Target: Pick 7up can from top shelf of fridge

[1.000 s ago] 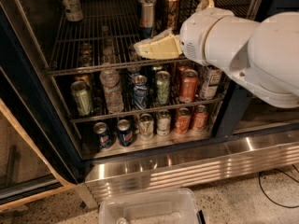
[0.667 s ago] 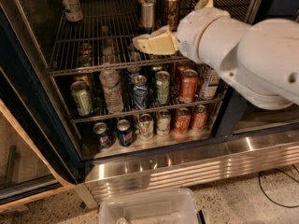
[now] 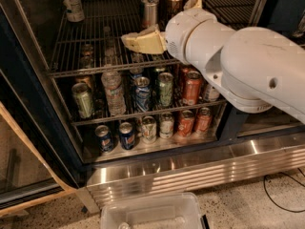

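The fridge (image 3: 200, 168) stands open in front of me. Its top shelf (image 3: 90, 56) is a wide chrome wire rack. The 7up can (image 3: 71, 5), pale with dark markings, stands at the shelf's far left back, cut off by the top edge of the view. My gripper (image 3: 167, 20) is over the middle of the top shelf, well to the right of the can. It is open and empty, with one cream finger (image 3: 140, 41) low over the shelf's front part and the other up at the back.
A silver can (image 3: 149, 12) and a brown can (image 3: 174, 1) stand at the shelf's back middle, close to my gripper. Two lower racks (image 3: 143, 111) are crowded with cans and a bottle. A clear plastic bin (image 3: 152, 213) sits on the floor in front.
My gripper has moved a little left over the top shelf. The cans have not moved.
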Motion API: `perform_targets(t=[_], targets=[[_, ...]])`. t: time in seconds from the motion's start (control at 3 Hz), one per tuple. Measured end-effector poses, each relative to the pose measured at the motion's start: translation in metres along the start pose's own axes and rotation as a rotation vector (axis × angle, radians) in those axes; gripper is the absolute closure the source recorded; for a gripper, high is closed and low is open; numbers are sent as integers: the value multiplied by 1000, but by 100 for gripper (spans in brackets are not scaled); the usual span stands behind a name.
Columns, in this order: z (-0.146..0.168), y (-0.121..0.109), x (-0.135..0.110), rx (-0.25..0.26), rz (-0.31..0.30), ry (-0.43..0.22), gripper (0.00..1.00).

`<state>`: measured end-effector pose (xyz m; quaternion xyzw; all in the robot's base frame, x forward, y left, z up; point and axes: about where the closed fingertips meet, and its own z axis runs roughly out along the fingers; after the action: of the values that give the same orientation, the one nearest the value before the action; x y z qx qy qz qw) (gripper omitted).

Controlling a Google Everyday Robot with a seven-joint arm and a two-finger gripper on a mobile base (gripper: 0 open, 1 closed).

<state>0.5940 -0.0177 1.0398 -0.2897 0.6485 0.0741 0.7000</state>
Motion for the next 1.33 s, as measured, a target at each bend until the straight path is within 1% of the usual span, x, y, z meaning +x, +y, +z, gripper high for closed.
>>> perform_targets(t=[0.33, 0.67, 1.0, 1.33], targets=[[16, 8, -11, -6, 6, -57, 0], [49, 28, -35, 2, 52, -184, 0], [70, 48, -52, 12, 94, -264, 0], [84, 68, -66, -23, 104, -308, 0]])
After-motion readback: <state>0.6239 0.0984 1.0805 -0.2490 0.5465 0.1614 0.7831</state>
